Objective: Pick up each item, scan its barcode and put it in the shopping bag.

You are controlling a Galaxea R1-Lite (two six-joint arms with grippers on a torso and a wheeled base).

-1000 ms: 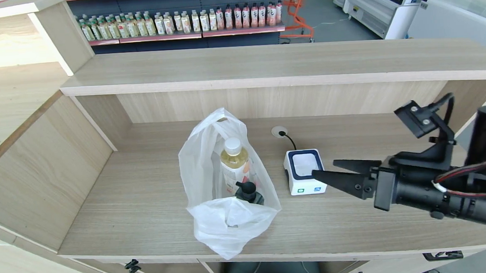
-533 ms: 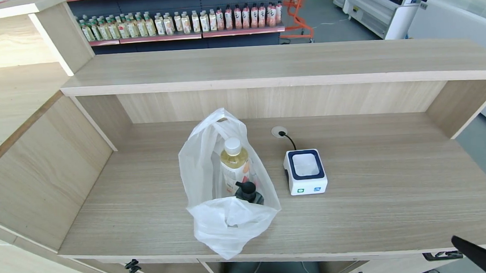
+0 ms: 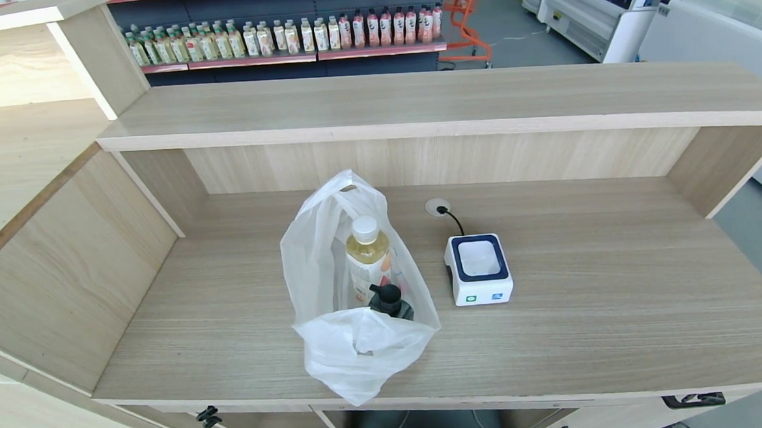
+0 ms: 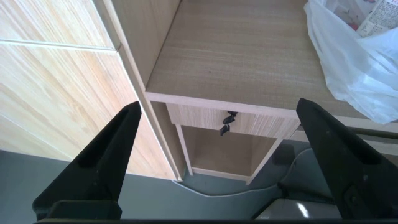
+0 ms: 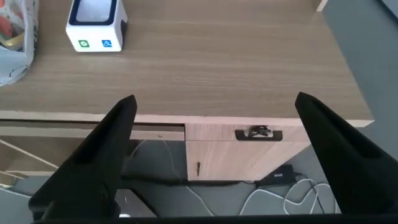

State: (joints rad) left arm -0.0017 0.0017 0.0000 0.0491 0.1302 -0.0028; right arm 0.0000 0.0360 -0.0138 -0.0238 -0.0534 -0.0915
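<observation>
A white plastic shopping bag [image 3: 355, 346] stands open on the wooden counter [image 3: 588, 307]. Inside it stand a bottle of yellow drink with a white cap [image 3: 367, 254] and a dark pump-top bottle [image 3: 389, 301]. Right of the bag sits the white and dark blue barcode scanner [image 3: 478, 269], also seen as the scanner [image 5: 96, 26] from the right wrist. My left gripper [image 4: 217, 149] is open, raised before the counter's front left edge, with a corner of the bag [image 4: 360, 62] beyond it. My right gripper [image 5: 214, 155] is open, raised before the counter's front right edge.
A black cable [image 3: 453, 220] runs from the scanner to a grommet in the counter. A raised shelf [image 3: 440, 100] borders the back and side walls close both ends. Drawers with keys [image 5: 255, 132] sit under the front edge. Store shelves with bottles [image 3: 280, 36] stand behind.
My right arm has drawn back from beside the scanner, down and to the right, out of the head view. The bag, bottles and scanner have not moved.
</observation>
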